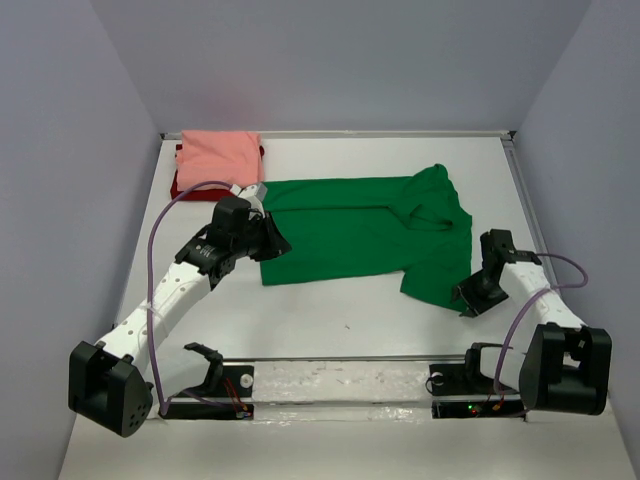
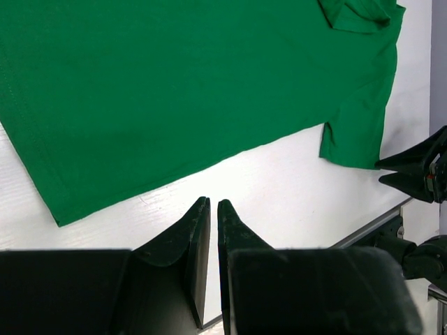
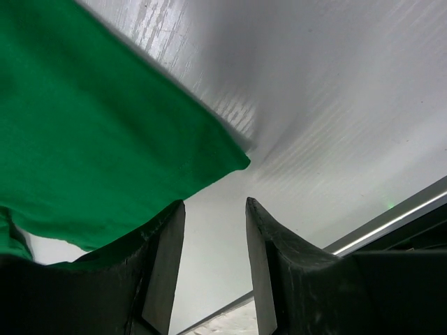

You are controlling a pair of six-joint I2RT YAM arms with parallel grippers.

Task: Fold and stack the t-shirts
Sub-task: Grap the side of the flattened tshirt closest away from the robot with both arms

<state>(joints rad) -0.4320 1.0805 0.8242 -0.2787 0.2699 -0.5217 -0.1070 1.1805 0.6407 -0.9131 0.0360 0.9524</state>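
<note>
Lying folded in the far left corner of the white table (image 1: 330, 335), the salmon pink cotton t-shirt (image 1: 220, 152) rested on top of the dark red t-shirt (image 1: 178, 187). The left gripper (image 2: 213, 202) hung over bare table just beside the near left hem of the bright green short-sleeved cotton t-shirt (image 1: 345, 235). Its fingers (image 2: 195, 241) were almost pressed together and held nothing. The green shirt was spread in the middle of the table, and its right part was rumpled. At the shirt's near right corner was the right gripper (image 3: 215, 204). Its fingers (image 3: 164, 248) were spread apart, with nothing between them.
</note>
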